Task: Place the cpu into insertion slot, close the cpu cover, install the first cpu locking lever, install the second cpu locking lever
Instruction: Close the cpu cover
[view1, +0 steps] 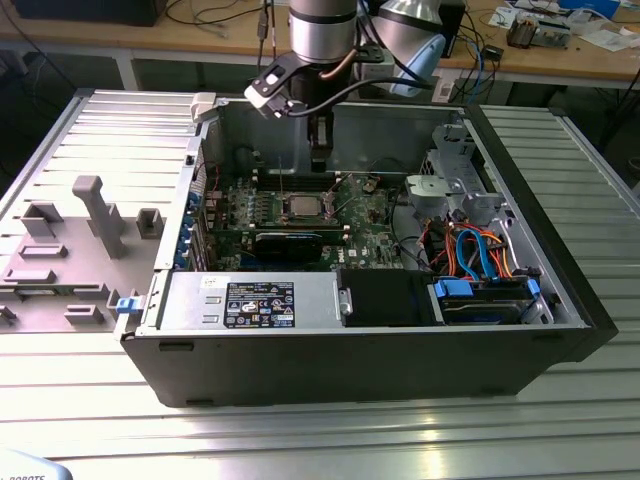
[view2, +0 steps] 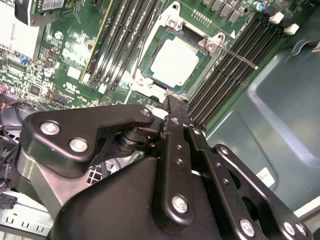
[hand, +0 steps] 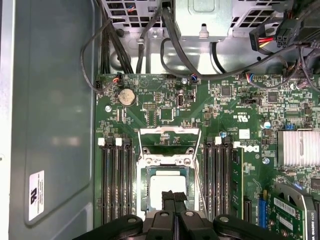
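Gripper (view2: 175, 106) shut tight, nothing between its tips, poised over the socket's edge. Cpu (view2: 174, 61) lies seated in the socket. Cover (hand: 170, 130) stands open, lever (view2: 239, 56) unlatched. Risk: tips coming down off line could scrape the cpu or bend the lever.

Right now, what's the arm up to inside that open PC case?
The arm's pincer hangs just above the cpu, fingertips together and apparently holding nothing. The cpu already lies in its socket. The cpu cover looks tipped up and open. A thin locking lever sticks out beside the socket, seemingly unlatched. So the chip is placed, but the cover and levers are not yet done.
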